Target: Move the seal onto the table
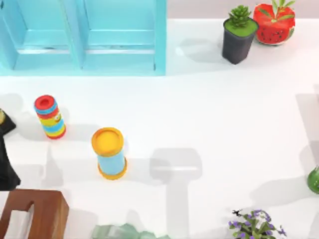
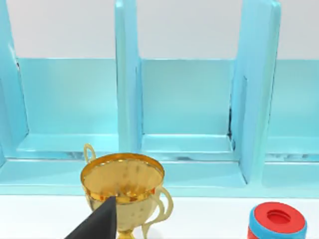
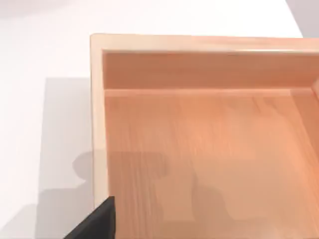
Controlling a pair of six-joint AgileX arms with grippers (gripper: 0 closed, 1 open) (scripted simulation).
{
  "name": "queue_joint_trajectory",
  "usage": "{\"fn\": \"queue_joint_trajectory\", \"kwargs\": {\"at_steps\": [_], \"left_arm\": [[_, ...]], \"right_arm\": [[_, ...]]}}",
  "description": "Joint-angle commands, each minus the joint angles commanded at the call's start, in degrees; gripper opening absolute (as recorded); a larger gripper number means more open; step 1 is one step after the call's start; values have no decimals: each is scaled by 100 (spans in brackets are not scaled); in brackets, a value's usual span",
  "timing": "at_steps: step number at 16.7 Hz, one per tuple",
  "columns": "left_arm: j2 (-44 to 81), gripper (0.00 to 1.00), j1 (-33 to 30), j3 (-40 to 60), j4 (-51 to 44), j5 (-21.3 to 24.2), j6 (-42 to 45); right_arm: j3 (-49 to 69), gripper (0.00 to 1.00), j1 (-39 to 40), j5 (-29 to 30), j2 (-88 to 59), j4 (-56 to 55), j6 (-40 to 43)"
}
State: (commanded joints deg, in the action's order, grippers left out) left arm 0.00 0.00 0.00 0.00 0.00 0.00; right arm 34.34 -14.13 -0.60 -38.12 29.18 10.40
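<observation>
Top view, L to R: left arm [image 1: 6,167] is a black shape at the worktop's [image 1: 209,114] left edge, w/ a sliver of gold just beyond it. A light-blue cabinet [image 1: 82,37] fills the far-left corner. In front of it, on open white, stand a ringed stacking toy [image 1: 50,117] w/ a red top and, to its right and nearer, a yellow-topped cylinder [image 1: 109,153], both upright and well apart. A dark brown slotted wood piece [image 1: 34,214] sits at the near-left edge, w/ a pale green item [image 1: 122,232] cut by the near edge. Middle and right-centre are bare, shadows only, so there's broad free room. Far right: a black pot w/ succulent [image 1: 238,35] just beside a watermelon pot [image 1: 274,22]. Near right: a purple-flowered plant [image 1: 255,226], and a green object [image 1: 314,180] at the right edge.

Left wrist view adds what the top can't: a gold trophy [image 2: 124,186], upright, close before the left gripper [image 2: 99,224], w/ the cabinet's open bays behind and the red-topped toy off to one side. Left jaws: can't tell if spread or pressed.

Right wrist view: right gripper [image 3: 97,221] is over the corner of a pale wooden tray [image 3: 97,124] resting on white. Right jaws: can't tell either.

Seal: can't tell where it lies.
</observation>
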Motion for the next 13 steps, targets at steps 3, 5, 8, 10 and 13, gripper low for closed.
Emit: {"fn": "queue_joint_trajectory", "kwargs": {"at_steps": [3,5,8,10,13], "left_arm": [[0,100,0,0,0,0,0],[0,100,0,0,0,0,0],[0,100,0,0,0,0,0],[0,100,0,0,0,0,0],[0,100,0,0,0,0,0]], "right_arm": [[1375,100,-495,-19,-1761,1215,471],[2216,100,-785,-29,-2891,1995,786],[3274,100,-1145,-21,-4357,3029,1244],[3788,100,-1325,4,-5063,3585,1515],[4218,100,-1487,48,-5669,4116,1792]]}}
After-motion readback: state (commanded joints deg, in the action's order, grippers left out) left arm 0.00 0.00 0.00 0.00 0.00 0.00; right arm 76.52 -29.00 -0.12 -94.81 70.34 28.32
